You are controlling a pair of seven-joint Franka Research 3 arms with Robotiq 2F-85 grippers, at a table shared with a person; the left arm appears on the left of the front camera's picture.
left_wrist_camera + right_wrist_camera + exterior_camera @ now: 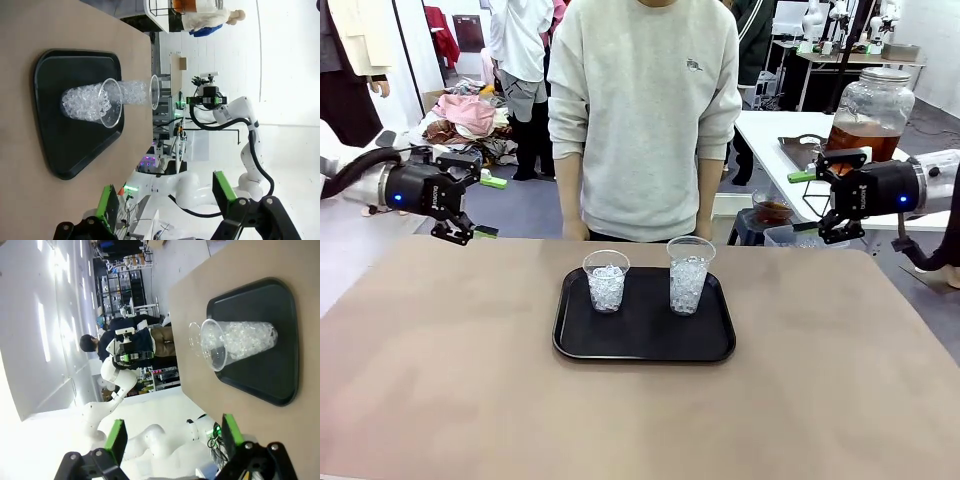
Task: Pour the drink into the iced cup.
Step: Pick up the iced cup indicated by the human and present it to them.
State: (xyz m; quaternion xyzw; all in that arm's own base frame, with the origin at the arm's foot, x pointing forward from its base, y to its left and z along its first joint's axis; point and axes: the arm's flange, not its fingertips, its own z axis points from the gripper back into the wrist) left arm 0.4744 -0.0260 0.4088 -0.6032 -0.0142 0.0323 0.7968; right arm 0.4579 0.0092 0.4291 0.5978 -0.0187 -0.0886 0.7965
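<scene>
Two clear plastic cups full of white ice stand on a black tray (pixel 710 345): a shorter cup (pixel 607 281) on the left and a taller cup (pixel 689 275) on the right. The amber-brown drink (pixel 860 138) fills the lower part of a large lidded glass jar on a white table at the back right, and a small cup of brown liquid (pixel 772 209) sits below it. My left gripper (pixel 485 207) hovers open past the table's far left corner. My right gripper (pixel 807 202) hovers open past the far right corner. Both wrist views show open, empty fingers, left gripper (pixel 165 197) and right gripper (pixel 173 437), facing the iced cups (pixel 90 102) (pixel 240 342).
A person in a grey sweatshirt (pixel 642 110) stands at the far edge, right behind the tray, arms hanging down. The brown tabletop (pixel 450 380) spreads wide around the tray. A clear bin (pixel 790 236) sits off the far right edge.
</scene>
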